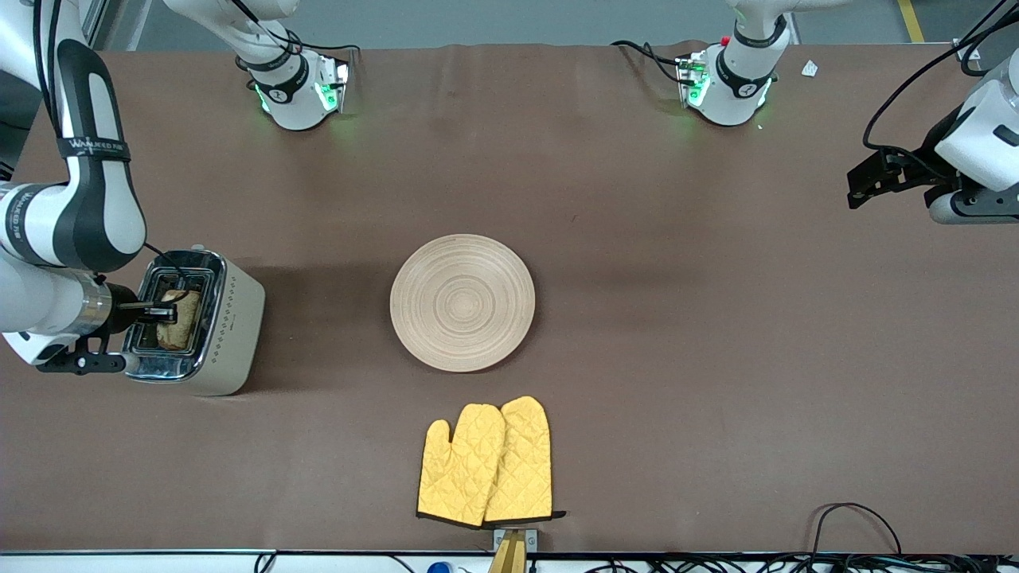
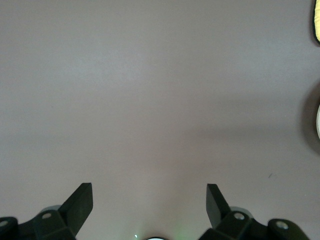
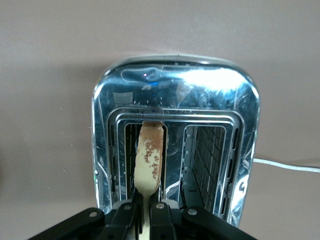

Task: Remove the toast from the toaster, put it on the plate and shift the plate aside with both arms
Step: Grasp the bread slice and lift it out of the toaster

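Observation:
The toast stands on edge in a slot of the toaster at the right arm's end of the table. My right gripper is over the toaster and shut on the toast; the right wrist view shows the slice pinched between the fingers, rising from the slot. The round light-wood plate lies bare at the table's middle. My left gripper hangs open and empty over the left arm's end of the table, and the arm waits; its fingertips show wide apart over bare cloth.
Two yellow oven mitts lie nearer the front camera than the plate. The chrome-topped toaster has a white cable beside it. Two white bases with green lights stand along the robots' edge. Cables lie at the front edge.

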Controlling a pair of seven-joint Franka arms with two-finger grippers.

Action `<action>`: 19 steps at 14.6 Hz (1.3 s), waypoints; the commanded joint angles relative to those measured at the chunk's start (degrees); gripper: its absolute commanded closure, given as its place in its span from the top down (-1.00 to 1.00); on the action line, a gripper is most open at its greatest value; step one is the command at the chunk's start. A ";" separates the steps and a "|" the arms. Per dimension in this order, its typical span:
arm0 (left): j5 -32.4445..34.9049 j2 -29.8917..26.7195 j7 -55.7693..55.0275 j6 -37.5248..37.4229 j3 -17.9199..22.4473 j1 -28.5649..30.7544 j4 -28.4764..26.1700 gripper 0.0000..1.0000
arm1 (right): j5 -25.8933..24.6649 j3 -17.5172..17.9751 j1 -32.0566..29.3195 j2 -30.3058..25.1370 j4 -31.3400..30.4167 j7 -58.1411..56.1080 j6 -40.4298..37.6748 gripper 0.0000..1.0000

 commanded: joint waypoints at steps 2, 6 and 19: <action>-0.71 0.13 1.15 -0.54 0.10 0.29 0.98 1.00 | -0.52 0.92 0.23 -2.53 3.80 -0.75 -6.40 -0.88; -0.62 0.13 0.97 -0.62 0.10 0.29 0.98 1.00 | 0.27 2.84 2.16 -2.71 10.75 0.39 -15.90 -0.88; -0.71 0.48 1.06 -0.62 0.27 1.17 0.54 1.00 | 12.93 21.31 8.13 4.05 8.47 38.71 -0.99 -0.90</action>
